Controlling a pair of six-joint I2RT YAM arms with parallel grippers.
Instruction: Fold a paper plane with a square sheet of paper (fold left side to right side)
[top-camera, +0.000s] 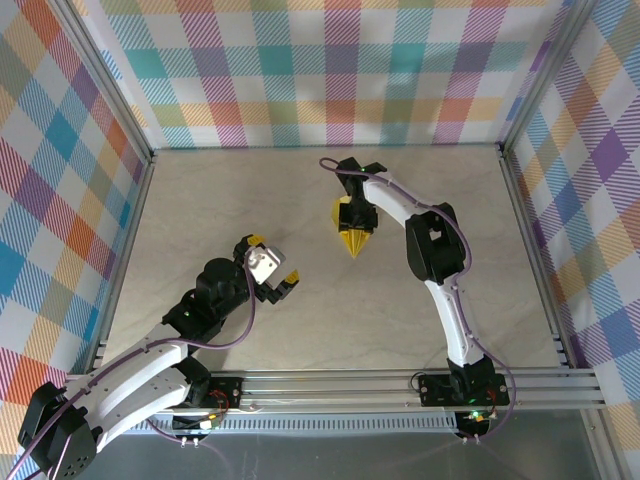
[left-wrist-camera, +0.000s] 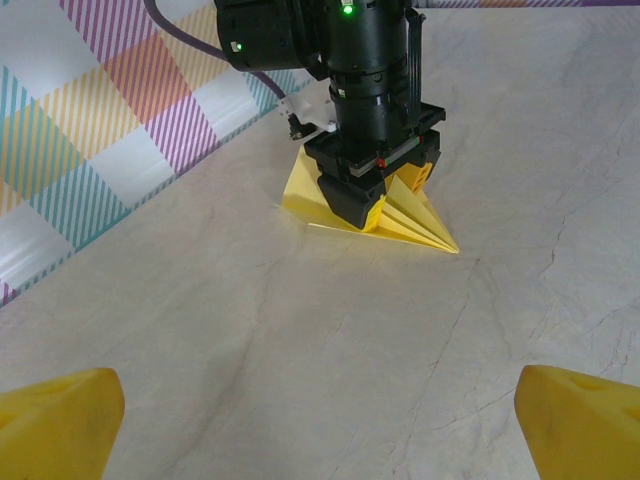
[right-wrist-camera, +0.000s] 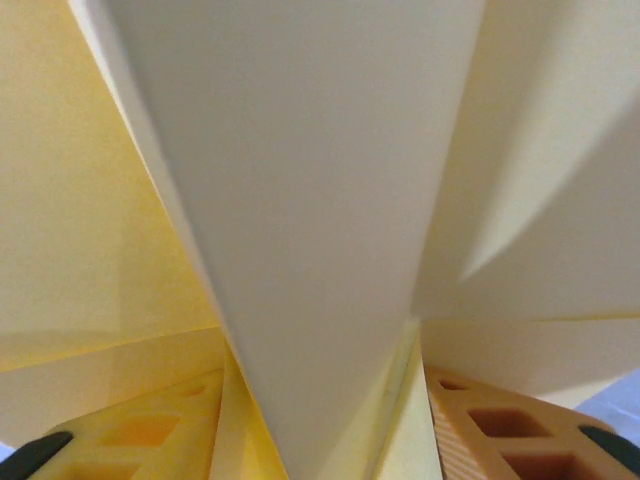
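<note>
yellow paper plane (top-camera: 353, 240) btwn right jaws

Pale marbled tabletop (top-camera: 250, 200); pastel plaid walls (top-camera: 320, 70); aluminium rail (top-camera: 340, 383) along near edge.

1. A bright yellow folded paper plane (top-camera: 354, 242) lies on the pale marbled tabletop (top-camera: 200, 200), a little right of centre, nose towards the near edge.
2. The right arm's black two-finger gripper (top-camera: 352, 213) stands down on the plane's far, wider part, with the raised centre fold between its fingers.
3. The left arm's gripper (top-camera: 283, 285) hangs to the plane's near left, well apart, facing it.
4. Pastel checked cloth walls (top-camera: 320, 70) close the table's left, far and right sides.
</note>
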